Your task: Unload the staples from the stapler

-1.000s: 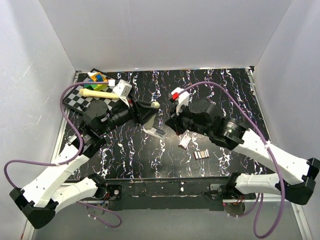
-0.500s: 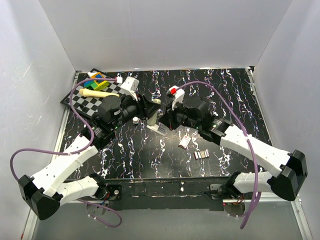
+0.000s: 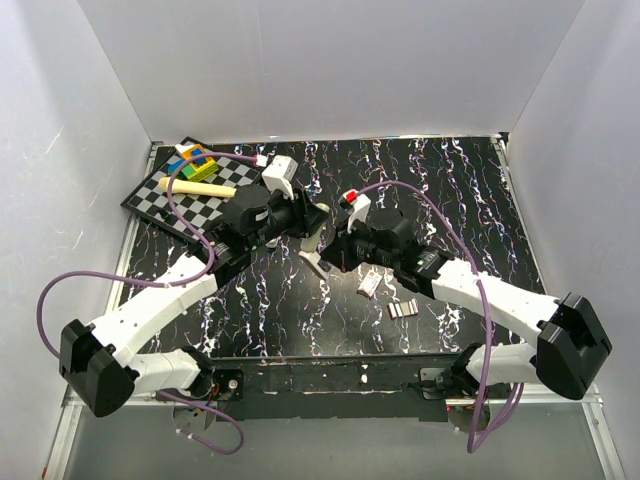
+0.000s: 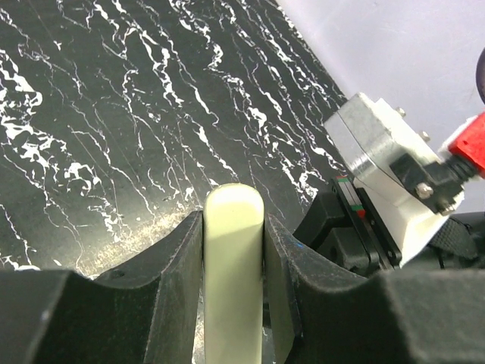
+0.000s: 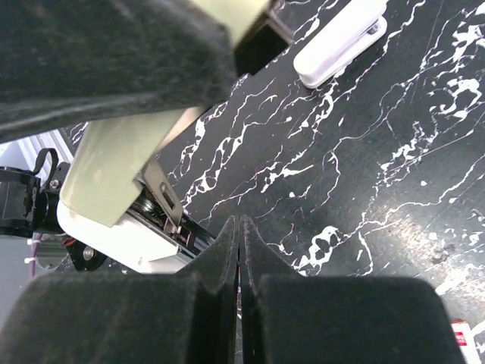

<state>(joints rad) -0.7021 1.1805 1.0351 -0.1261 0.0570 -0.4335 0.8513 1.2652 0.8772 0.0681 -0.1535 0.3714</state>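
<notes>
Left arm point(image 3: 160, 300): now stretched flatter, left gripper point(image 4: 233, 220) carrying the stapler point(image 4: 233, 258) slightly rightward. Right arm point(image 3: 490, 295): likewise lowered, right gripper point(image 5: 239, 227) edged leftward.

White walls point(image 3: 330, 70), black marbled tabletop point(image 3: 480, 190).

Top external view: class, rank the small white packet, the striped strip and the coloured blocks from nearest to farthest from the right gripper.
Measured from the right gripper:
1. Small white packet: just to its right, toward the near edge.
2. Striped strip: further right and nearer the arm bases.
3. Coloured blocks: far-left corner, on the checkerboard.
</notes>
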